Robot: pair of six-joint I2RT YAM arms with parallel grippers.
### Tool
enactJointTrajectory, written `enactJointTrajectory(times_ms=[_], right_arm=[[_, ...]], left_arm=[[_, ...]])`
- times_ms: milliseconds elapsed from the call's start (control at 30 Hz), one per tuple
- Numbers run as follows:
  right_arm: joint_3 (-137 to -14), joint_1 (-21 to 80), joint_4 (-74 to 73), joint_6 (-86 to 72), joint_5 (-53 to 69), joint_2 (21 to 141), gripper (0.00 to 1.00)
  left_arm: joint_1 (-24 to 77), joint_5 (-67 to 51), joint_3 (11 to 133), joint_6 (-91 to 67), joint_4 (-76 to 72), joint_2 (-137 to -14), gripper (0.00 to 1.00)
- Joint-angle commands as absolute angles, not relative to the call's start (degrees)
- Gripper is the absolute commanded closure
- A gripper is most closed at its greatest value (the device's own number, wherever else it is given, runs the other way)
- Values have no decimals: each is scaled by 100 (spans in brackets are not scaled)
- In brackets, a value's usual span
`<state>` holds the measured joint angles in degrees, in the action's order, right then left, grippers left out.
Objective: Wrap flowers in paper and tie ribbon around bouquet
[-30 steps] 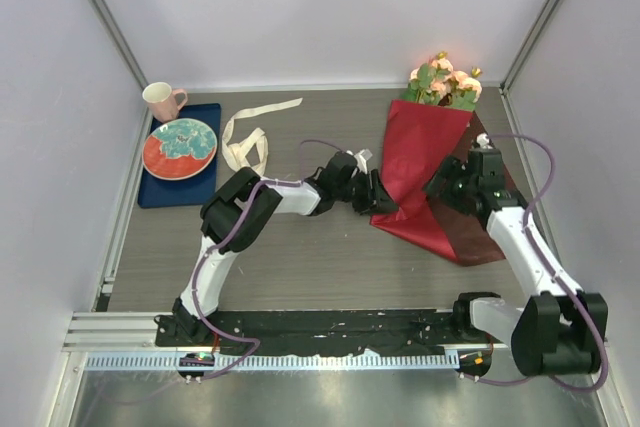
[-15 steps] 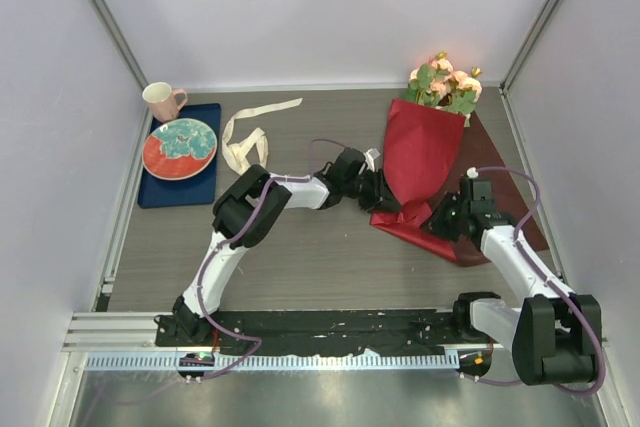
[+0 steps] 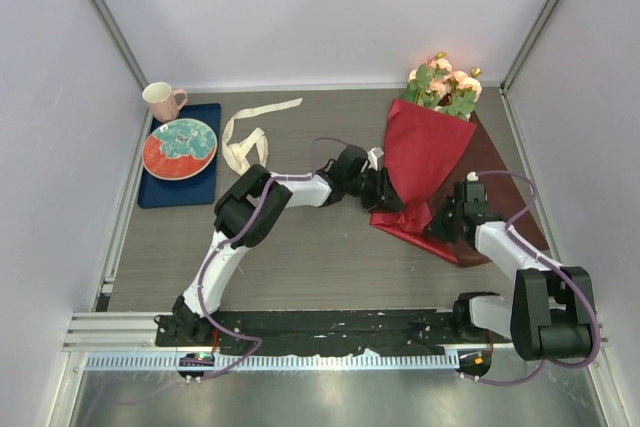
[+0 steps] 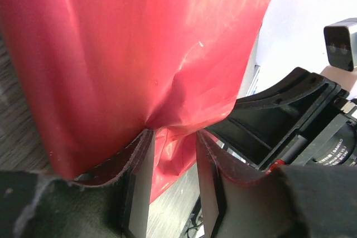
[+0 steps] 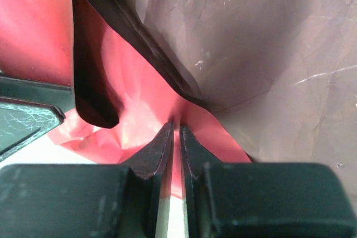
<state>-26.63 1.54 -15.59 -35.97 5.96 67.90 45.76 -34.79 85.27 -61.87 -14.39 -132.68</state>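
Note:
The flowers (image 3: 441,83) lie at the back right, heads poking out of the paper (image 3: 420,152), whose left flap is folded over the stems. The darker right flap (image 3: 500,182) lies flat on the table. My left gripper (image 3: 388,197) sits at the cone's lower left; in the left wrist view it (image 4: 174,135) stands partly apart with a bunched fold of paper (image 4: 139,43) between its tips. At the lower edge, my right gripper (image 3: 438,225) (image 5: 175,126) is shut on a thin fold of paper (image 5: 139,98). The ribbon (image 3: 245,137) lies loose at the back left.
A dark blue tray (image 3: 150,192) at the far left carries a red plate (image 3: 180,147) with a pink mug (image 3: 160,100) behind it. Enclosure walls stand close behind the flowers and along the right. The right arm's black body (image 4: 290,121) shows just beyond the left jaws.
My right gripper came down and left from above the right flap to the paper's lower edge and shut on it. The left gripper shifted slightly right at the cone's base.

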Motion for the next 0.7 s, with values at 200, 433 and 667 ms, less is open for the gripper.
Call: enactJointTrajectory(times_ms=[200, 433, 667], right_arm=[[-3443, 176, -2021, -3542, -113, 6295, 80], [-4130, 167, -1723, -3182, -245, 6396, 58], [-5543, 150, -1572, -3112, -545, 8171, 92]], left_arm=[[4623, -3814, 9378, -6090, -1336, -13684, 73], [4649, -3929, 9193, -6381, -1793, -13948, 70], [4650, -3867, 9237, -6302, -1574, -13984, 70]])
